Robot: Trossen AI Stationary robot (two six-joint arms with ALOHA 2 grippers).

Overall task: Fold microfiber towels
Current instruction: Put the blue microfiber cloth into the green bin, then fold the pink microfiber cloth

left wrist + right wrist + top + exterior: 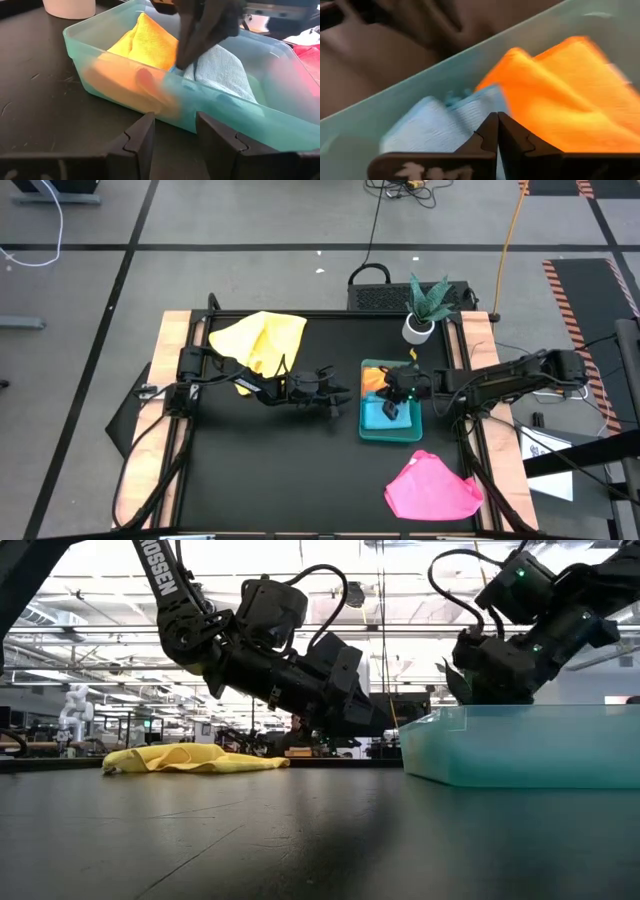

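1. Right gripper [393, 408] inside green tray [372, 434] near the table's right edge — fingers pressed together, nothing visibly pinched, tips at light blue towel [440, 125] beside orange-yellow towel [570, 95].
2. Left gripper [172, 132] fingers apart, empty, just outside the tray wall.
3. Yellow towel [262, 338] near far-left corner, pink towel [432, 486] near right-front corner — both unfolded.
4. Step looks like stowing folded towels; next probably: lift clear, fetch pink.

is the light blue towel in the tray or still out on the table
In the tray. The light blue towel lies folded inside the green tray, beside an orange-yellow towel, with the right gripper shut above it.
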